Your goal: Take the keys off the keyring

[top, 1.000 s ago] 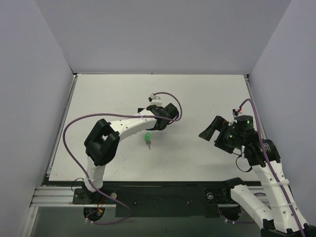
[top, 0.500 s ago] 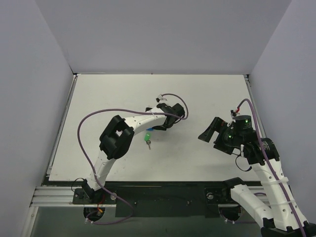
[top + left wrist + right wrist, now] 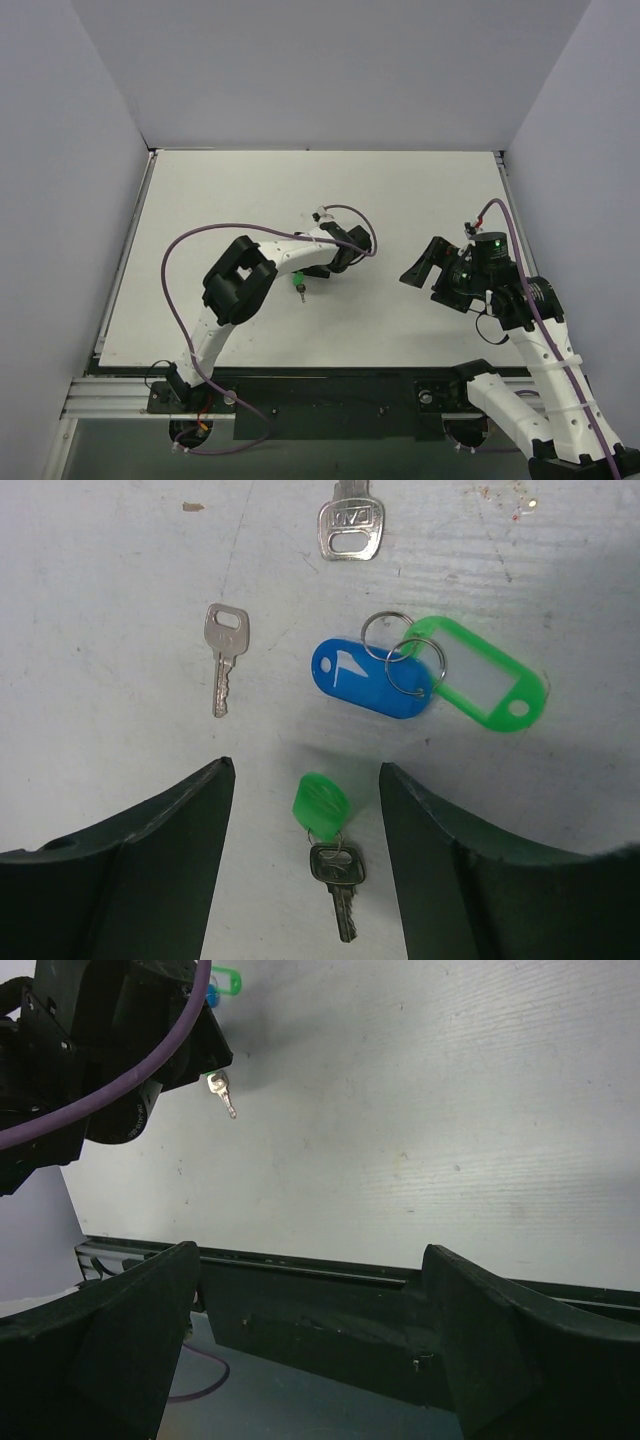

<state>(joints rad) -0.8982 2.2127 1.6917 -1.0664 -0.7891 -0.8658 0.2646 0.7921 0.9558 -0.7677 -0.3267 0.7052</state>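
Just below the blue tag (image 3: 372, 678): green-headed key (image 3: 330, 858), long axis up-down in the wrist view, blade toward the camera, between the wide-spread, empty left gripper (image 3: 305, 780). Left of the tag: bare key (image 3: 224, 658), blade parallel. Right gripper (image 3: 310, 1260) gaping, empty too.

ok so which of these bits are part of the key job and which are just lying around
Job: green-headed key, inside the open left claw; bare key; second bare key; blue tag and green tag with two overlapping rings.
Not the job: purple cable; right claw, open, off to the side.
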